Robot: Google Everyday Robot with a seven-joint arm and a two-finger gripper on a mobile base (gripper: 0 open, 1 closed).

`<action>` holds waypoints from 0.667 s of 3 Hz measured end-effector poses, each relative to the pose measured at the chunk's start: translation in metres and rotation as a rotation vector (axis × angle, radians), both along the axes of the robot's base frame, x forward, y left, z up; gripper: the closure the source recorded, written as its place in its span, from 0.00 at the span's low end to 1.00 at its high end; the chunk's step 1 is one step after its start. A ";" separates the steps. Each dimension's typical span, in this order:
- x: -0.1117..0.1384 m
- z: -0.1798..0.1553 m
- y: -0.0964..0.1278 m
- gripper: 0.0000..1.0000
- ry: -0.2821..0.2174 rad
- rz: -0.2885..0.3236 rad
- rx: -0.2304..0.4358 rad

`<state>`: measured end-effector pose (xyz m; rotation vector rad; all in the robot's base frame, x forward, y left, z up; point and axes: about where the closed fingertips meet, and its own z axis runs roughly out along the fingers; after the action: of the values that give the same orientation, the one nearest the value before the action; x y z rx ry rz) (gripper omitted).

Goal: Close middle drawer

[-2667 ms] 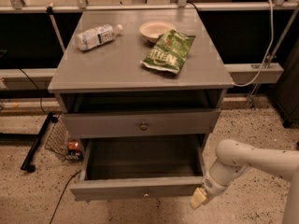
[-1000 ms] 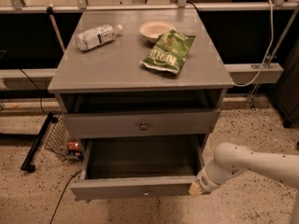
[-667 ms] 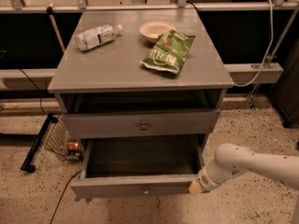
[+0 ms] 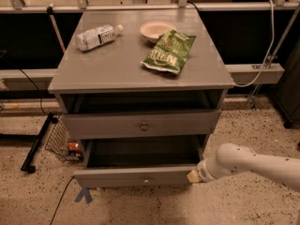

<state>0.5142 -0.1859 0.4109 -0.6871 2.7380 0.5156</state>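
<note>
The middle drawer (image 4: 126, 177) is pulled out from the grey cabinet, with its dark inside showing and a small round knob (image 4: 146, 179) on its flat front. The top drawer (image 4: 140, 123), with its own knob, sits above it with a dark gap over its front. My gripper (image 4: 193, 176), at the end of the white arm (image 4: 243, 165), is at the right end of the middle drawer's front and seems to touch it. The lowest drawer is hidden.
On the cabinet top (image 4: 103, 67) lie a plastic bottle (image 4: 96, 36), a small bowl (image 4: 157, 30) and a green chip bag (image 4: 169, 51). A wire basket (image 4: 63, 142) and a black stand leg (image 4: 37, 144) are on the floor to the left. A rail runs behind the cabinet.
My gripper has moved in toward the cabinet, at the right end of the middle drawer's front. The drawer appears to have slid in slightly.
</note>
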 end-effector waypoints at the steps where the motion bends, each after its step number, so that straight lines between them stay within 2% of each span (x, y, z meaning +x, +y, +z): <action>1: 0.025 0.005 0.004 1.00 -0.088 -0.028 0.021; 2: 0.025 0.005 0.004 1.00 -0.088 -0.027 0.021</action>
<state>0.5396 -0.1817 0.4157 -0.6505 2.6531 0.4950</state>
